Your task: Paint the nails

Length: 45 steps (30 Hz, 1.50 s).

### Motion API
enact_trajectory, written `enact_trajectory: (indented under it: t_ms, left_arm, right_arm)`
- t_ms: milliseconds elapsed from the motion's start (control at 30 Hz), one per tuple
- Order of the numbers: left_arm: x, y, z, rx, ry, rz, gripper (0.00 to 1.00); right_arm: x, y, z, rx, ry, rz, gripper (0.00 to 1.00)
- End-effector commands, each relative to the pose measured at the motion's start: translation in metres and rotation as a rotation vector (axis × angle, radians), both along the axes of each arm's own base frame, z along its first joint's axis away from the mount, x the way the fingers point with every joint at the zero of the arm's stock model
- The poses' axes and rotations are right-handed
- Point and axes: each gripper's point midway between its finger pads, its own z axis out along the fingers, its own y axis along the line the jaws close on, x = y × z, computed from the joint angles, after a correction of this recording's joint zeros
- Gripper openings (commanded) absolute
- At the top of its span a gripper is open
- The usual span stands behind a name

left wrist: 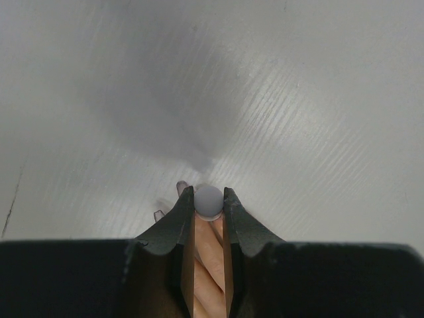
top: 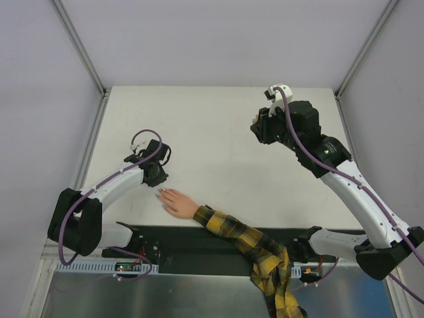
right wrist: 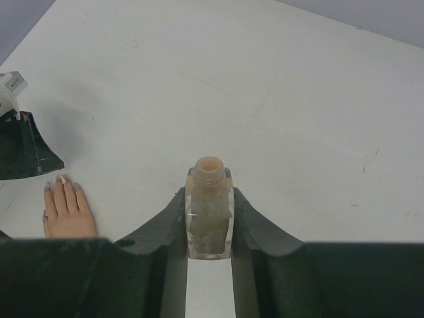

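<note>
On the left of the top view, the left gripper (top: 156,175) hung over the white table (top: 218,116), at about eleven o'clock from the small hand (top: 176,203) and just above its fingertips. In the left wrist view, its fingers (left wrist: 173,225) were pinching a round pale cap (left wrist: 209,201). Whatever hung below that cap was hidden. The flesh-coloured digits of the small hand lay straight underneath, showing in the gap between the jaws.

The nails (left wrist: 180,188) sat at the ends of those digits, pointing toward ten o'clock in the top view. From the left wrist, two purplish tips peeped out just left of the left-hand finger. From the right wrist view the nails (right wrist: 63,179) showed as one whitish tip between darker, purplish ones. The hand lay flat, palm down.

A yellow-and-black plaid sleeve (top: 242,238) ran from the wrist toward four o'clock and dropped off the near edge of the table.

To the right, at about two o'clock from the hand and well apart from it, the right gripper (top: 260,129) was raised above the table. Its jaws were clamped on a small clear bottle (right wrist: 209,215), upright, its neck uncapped.
</note>
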Motion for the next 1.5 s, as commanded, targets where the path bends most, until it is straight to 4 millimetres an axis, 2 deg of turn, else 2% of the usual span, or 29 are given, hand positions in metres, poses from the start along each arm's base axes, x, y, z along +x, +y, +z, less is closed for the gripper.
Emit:
enact_trajectory:
  t_ms: [0, 1467]
  left_arm:
    - [0.0059, -0.0003, 0.0041, -0.016, -0.010, 0.023, 0.00]
    - [0.0125, 0.0069, 0.0001, -0.003, -0.002, 0.062, 0.00]
  right_arm:
    - [0.0017, 0.0005, 0.0174, 0.040, -0.033, -0.002, 0.00]
    - [0.0063, -0.0003, 0.0117, 0.035, -0.018, -0.008, 0.00]
